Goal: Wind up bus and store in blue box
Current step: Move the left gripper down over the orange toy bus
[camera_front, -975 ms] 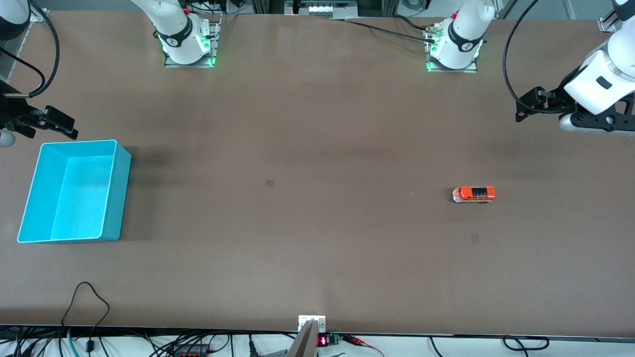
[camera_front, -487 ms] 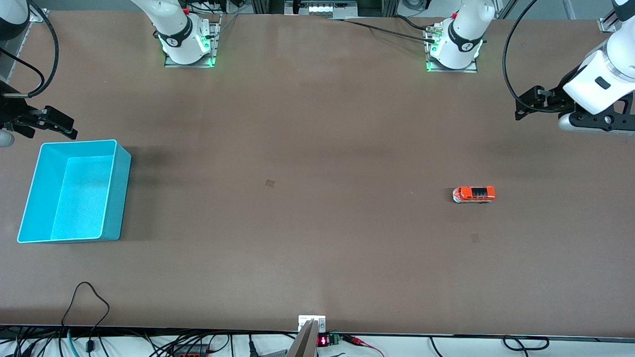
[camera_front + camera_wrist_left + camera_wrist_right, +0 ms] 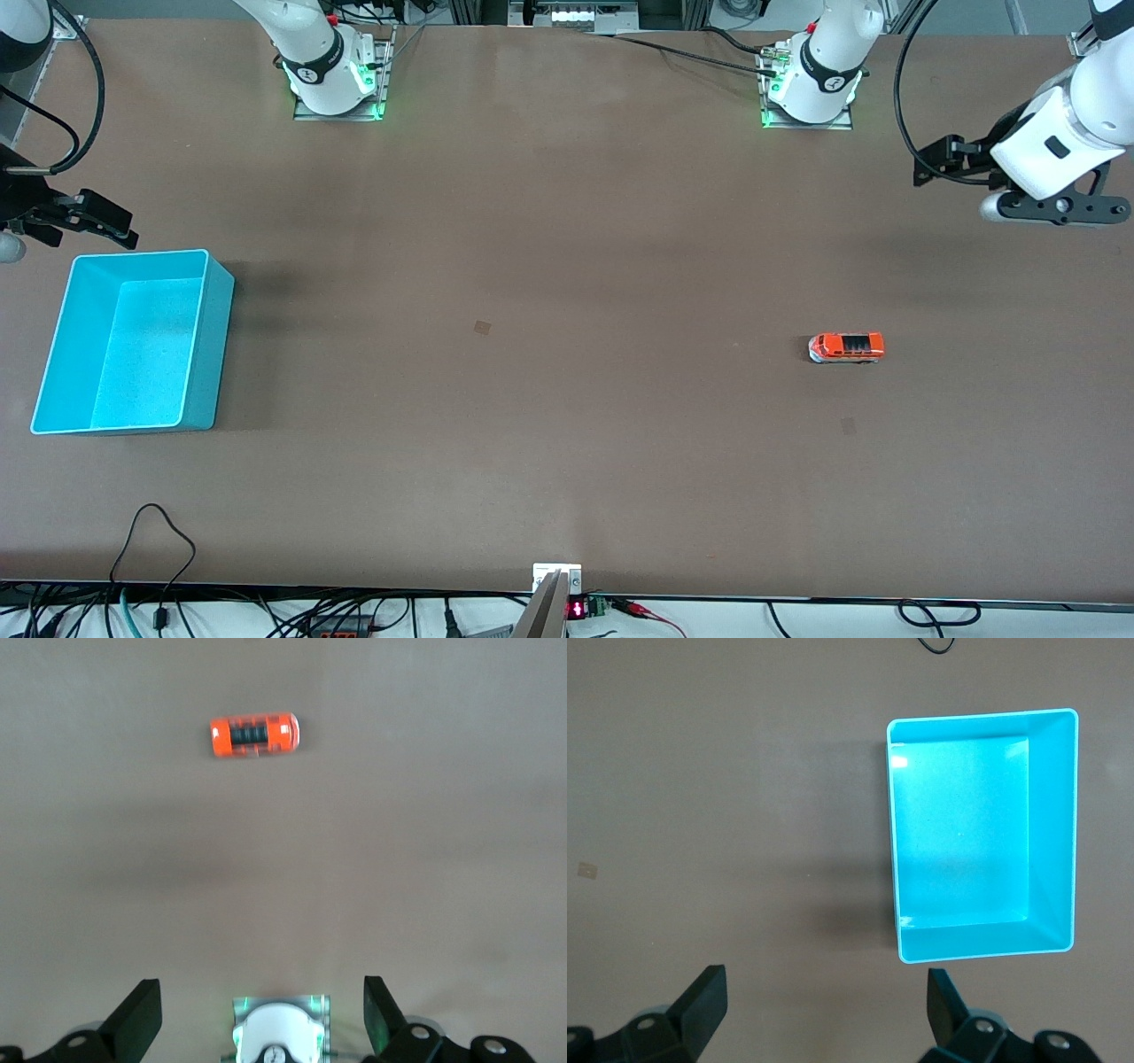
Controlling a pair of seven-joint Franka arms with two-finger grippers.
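Left gripper [image 3: 261, 1019], jaws wide and empty, is shifted since a second ago, high over the table's left-arm end. The bus [image 3: 847, 347] sits untouched on the table; winding not begun. Right gripper [image 3: 824, 1014], wide and empty, waits beside the blue box [image 3: 53, 346].

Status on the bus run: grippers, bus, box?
Left gripper open, high over its table end; right gripper open beside blue box. Bus untouched on table, toward left arm's end. Box empty, nothing between.

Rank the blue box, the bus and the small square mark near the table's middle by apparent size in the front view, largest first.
1. blue box, by far the largest.
2. bus, much smaller.
3. small square mark, smallest.
All rest on the table, so the order looks dependable.
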